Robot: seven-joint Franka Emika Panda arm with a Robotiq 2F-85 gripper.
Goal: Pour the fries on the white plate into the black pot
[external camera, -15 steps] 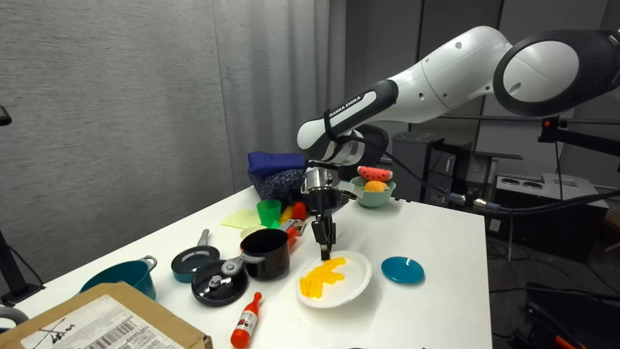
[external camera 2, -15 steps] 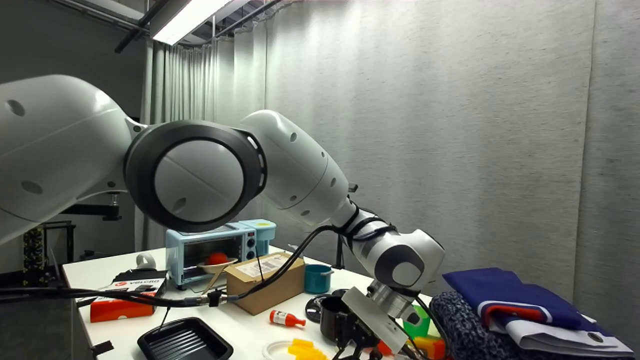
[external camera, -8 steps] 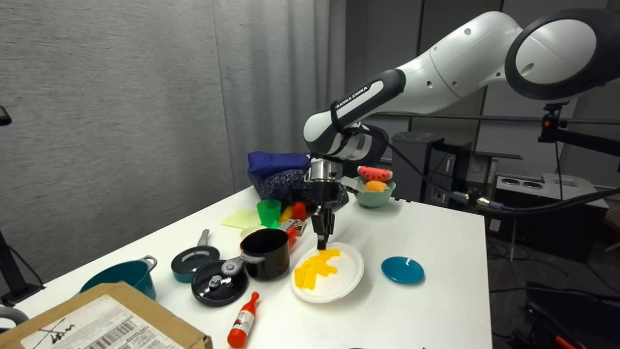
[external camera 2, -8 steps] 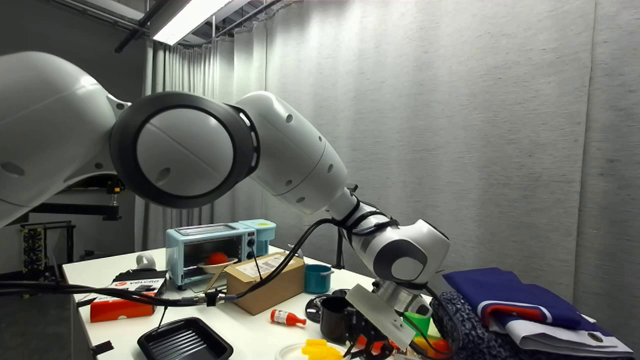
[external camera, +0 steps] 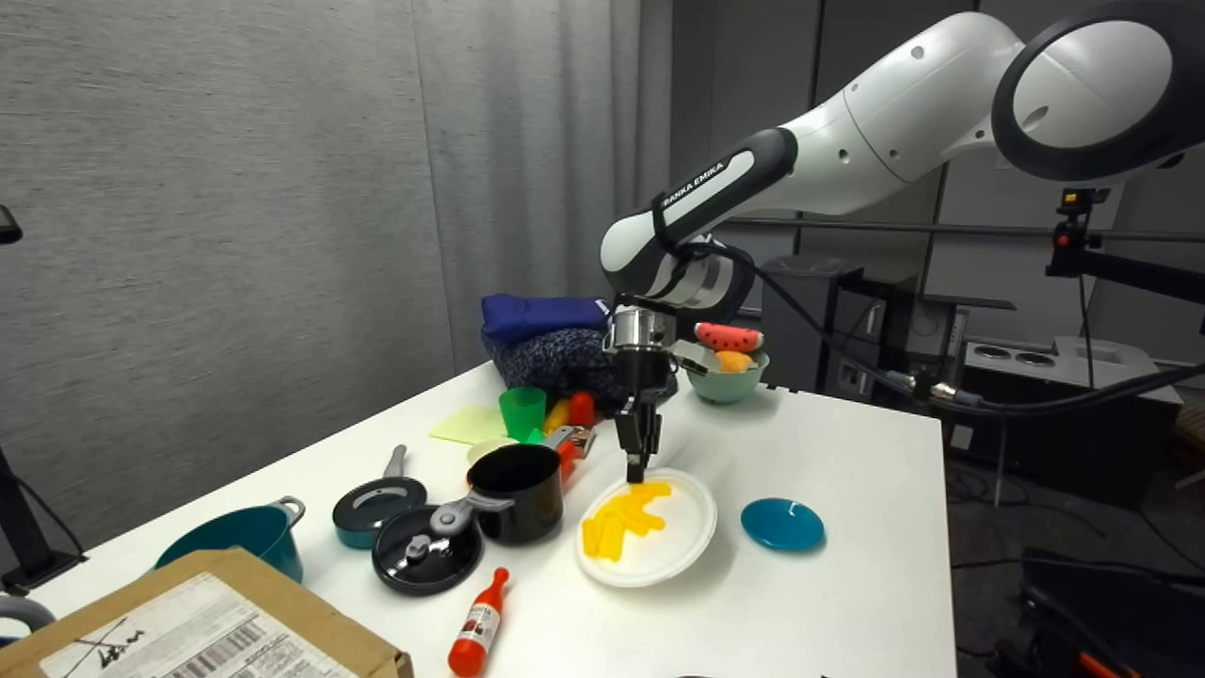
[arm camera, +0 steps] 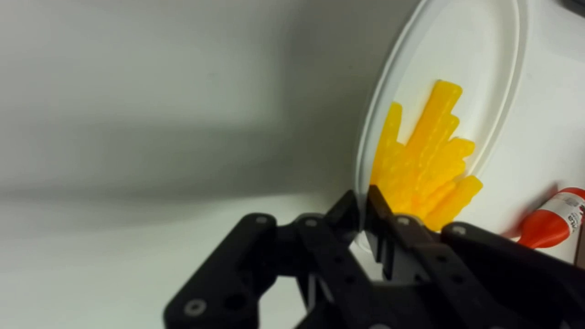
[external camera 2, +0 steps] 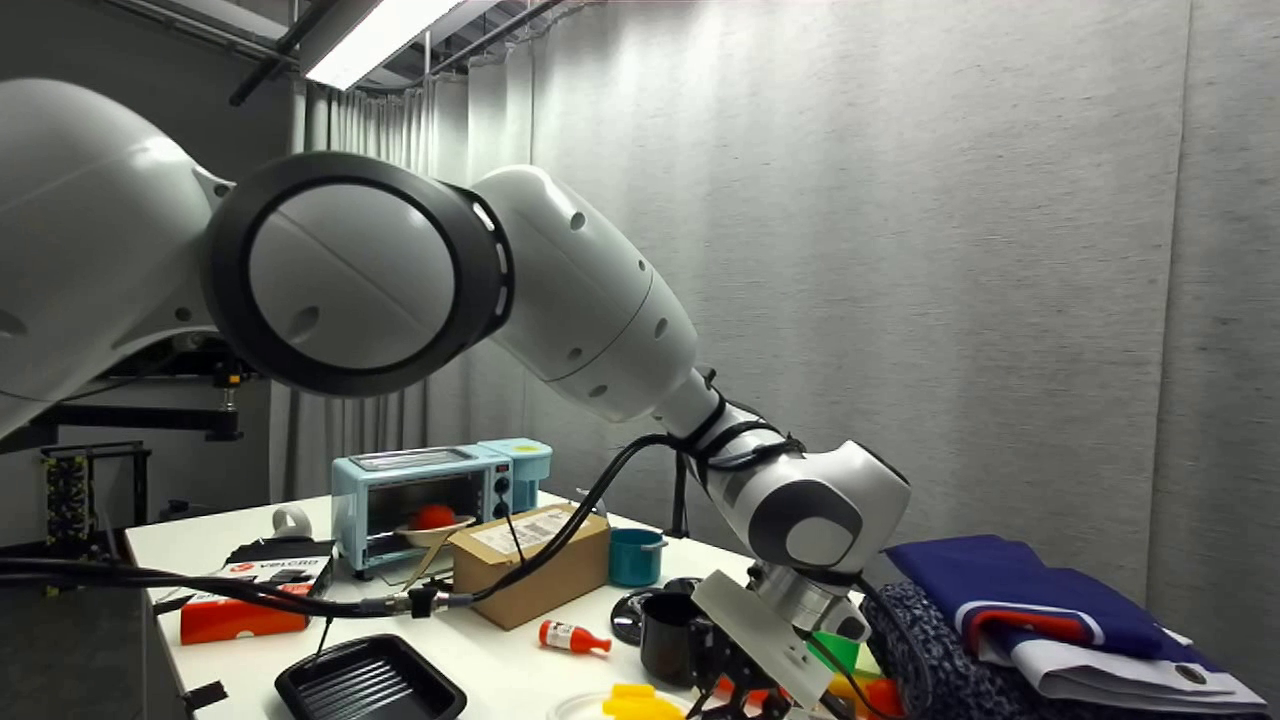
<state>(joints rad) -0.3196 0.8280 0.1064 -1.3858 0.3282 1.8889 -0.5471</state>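
Note:
My gripper (external camera: 636,474) is shut on the rim of the white plate (external camera: 682,546) at its far side. In the wrist view the rim (arm camera: 375,105) runs between the fingertips. The plate is held above the table, somewhat tilted, with its shadow below. The yellow fries (external camera: 617,524) lie in a pile on the plate, near the gripped edge in the wrist view (arm camera: 425,164). The black pot (external camera: 538,504) stands upright on the table, left of the plate in an exterior view. It also shows in an exterior view (external camera 2: 662,640), where the plate (external camera 2: 580,708) is cut off by the bottom edge.
A black lid (external camera: 428,565) and a red bottle (external camera: 478,626) lie near the pot. The pot's handle (external camera: 471,508) points toward the lid. A teal dish (external camera: 782,524) lies right of the plate. A green cup (external camera: 522,412) and a cardboard box (external camera: 207,621) also stand on the table.
The arm and plate have risen. In an exterior view the plate first shifted slightly left, then slightly back to the right. The fries stay on the plate.

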